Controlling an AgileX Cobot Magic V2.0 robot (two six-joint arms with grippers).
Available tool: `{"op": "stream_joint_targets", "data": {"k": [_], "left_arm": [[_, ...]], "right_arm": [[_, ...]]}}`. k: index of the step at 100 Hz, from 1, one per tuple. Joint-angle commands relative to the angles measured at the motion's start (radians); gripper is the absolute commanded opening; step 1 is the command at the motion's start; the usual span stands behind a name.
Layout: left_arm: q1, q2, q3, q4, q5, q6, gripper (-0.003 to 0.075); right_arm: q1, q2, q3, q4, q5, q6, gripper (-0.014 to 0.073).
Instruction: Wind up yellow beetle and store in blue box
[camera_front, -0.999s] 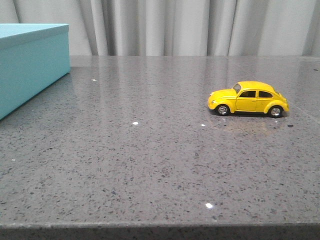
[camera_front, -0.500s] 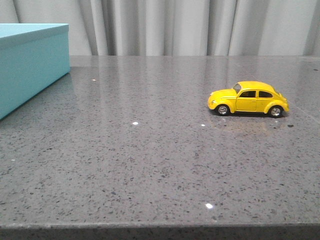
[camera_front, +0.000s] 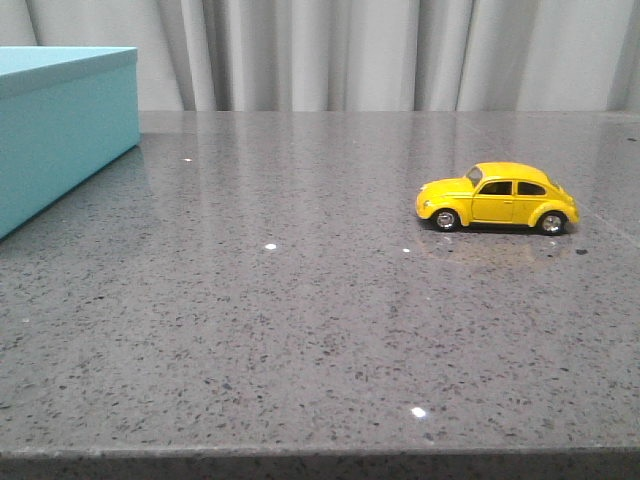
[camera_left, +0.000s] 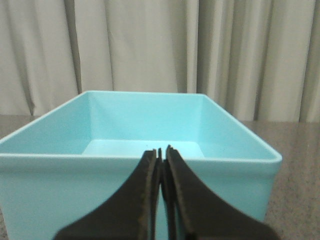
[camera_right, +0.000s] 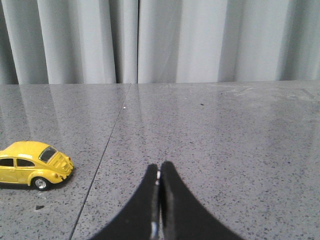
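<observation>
The yellow beetle (camera_front: 497, 197) stands on its wheels on the grey stone table at the right, nose pointing left. It also shows in the right wrist view (camera_right: 34, 162), off to the side of my right gripper (camera_right: 159, 167), which is shut and empty, apart from the car. The blue box (camera_front: 60, 125) stands at the far left of the table. In the left wrist view the box (camera_left: 135, 172) is open-topped and empty, directly ahead of my left gripper (camera_left: 162, 150), which is shut and empty. Neither arm shows in the front view.
The grey speckled table (camera_front: 300, 300) has its front edge at the bottom of the front view. A thin seam (camera_right: 107, 145) runs across the tabletop near the car. Grey curtains (camera_front: 380, 55) hang behind the table.
</observation>
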Motion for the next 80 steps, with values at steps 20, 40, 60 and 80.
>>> {"op": "stream_joint_targets", "data": {"k": [20,40,60,80], "left_arm": [[-0.008,-0.010,-0.080,-0.021,0.028,-0.007,-0.0019],[-0.008,0.089,-0.211,-0.021,0.067,-0.007,-0.0019],[-0.008,0.219,-0.310,-0.018,0.075,-0.007,-0.0016],[-0.008,0.341,-0.414,0.005,0.080,-0.005,0.0135]], "right_arm": [[-0.007,-0.002,-0.099,-0.011,0.009,-0.005,-0.0068],[-0.004,0.076,-0.222,0.001,0.113,-0.005,-0.0068],[-0.004,0.192,-0.362,0.001,0.208,-0.005,-0.0063],[-0.004,0.309,-0.489,0.001,0.259,-0.005,0.0043]]}}
